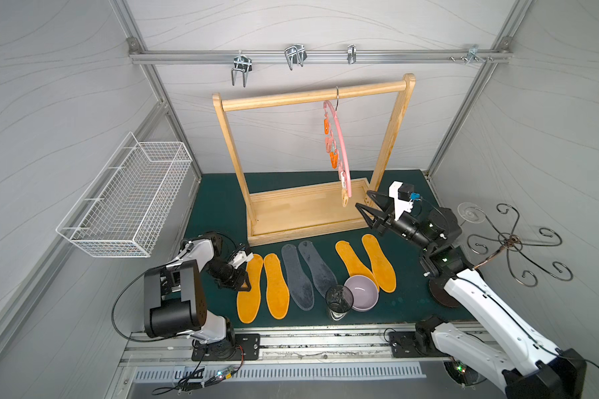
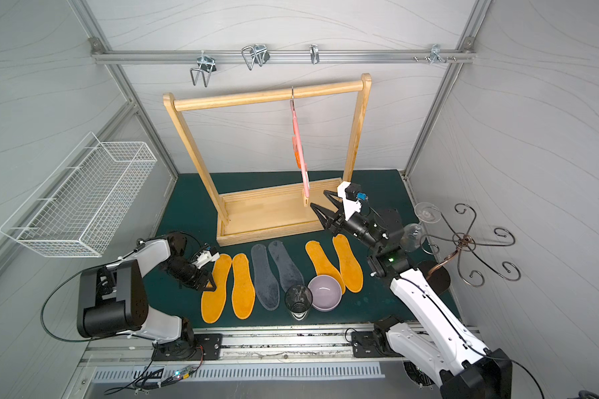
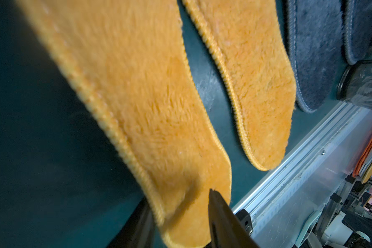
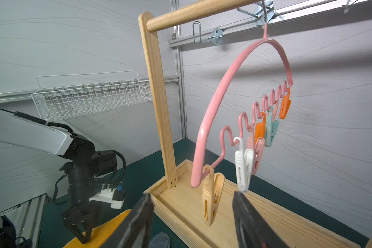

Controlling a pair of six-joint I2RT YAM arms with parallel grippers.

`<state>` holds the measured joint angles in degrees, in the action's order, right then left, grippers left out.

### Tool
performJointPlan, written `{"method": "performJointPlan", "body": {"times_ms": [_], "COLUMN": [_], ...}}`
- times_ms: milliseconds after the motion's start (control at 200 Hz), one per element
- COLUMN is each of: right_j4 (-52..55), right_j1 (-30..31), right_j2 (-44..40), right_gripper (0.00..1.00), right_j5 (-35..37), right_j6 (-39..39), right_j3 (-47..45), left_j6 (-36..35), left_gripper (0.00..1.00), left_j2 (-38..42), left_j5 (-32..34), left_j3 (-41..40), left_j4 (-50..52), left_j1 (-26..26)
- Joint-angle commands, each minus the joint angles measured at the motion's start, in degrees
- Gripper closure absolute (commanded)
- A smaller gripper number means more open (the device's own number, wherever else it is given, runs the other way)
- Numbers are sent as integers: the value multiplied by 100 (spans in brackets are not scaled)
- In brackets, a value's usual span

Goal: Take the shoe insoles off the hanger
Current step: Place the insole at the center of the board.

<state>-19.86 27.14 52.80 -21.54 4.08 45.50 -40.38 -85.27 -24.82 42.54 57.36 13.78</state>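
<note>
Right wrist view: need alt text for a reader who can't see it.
A pink hanger hangs from a wooden rack, its clothespins all empty, with the right claw open and empty just in front of it. Farther off, the left claw points down at an orange insole on the green mat.

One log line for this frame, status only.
insoles: all six on mat; hanger: empty; left gripper: open over outermost orange insole; right gripper: open by hanger
</note>
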Motion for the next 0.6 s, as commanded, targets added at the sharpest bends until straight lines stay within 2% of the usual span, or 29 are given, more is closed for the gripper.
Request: {"method": "performJointPlan", "body": {"times_ms": [0,80,435,475,500,510,595], "right_j4": [342,429,1112,1124,1124,1131,1257], "right_j1": [55,56,55,56,55,55,55], "right_j2": [-98,-126,-145,-117,-98,-91,-39], "right_gripper": [37,35,31,26,7,3,1], "right_j5": [550,843,1437,1504,1536,1560,1913], "right_j6": [118,242,212,200,157,142,24], "right_j3": [94,-14,-367,-461,-521,-541,-666], "left_j6": [-171,-48,685,760,806,826,1017], "left_gripper": [45,41,40,40,40,40,40], "left_j2": [175,455,1089,1104,1119,1121,1142], "left_j5": [83,152,-4,-41,-76,-93,-179], "left_j3": [-48,-54,587,653,686,696,746], "left_j4": [-55,-211,-457,-544,-615,-644,-901], "left_j1": [15,19,23,25,20,26,28]}}
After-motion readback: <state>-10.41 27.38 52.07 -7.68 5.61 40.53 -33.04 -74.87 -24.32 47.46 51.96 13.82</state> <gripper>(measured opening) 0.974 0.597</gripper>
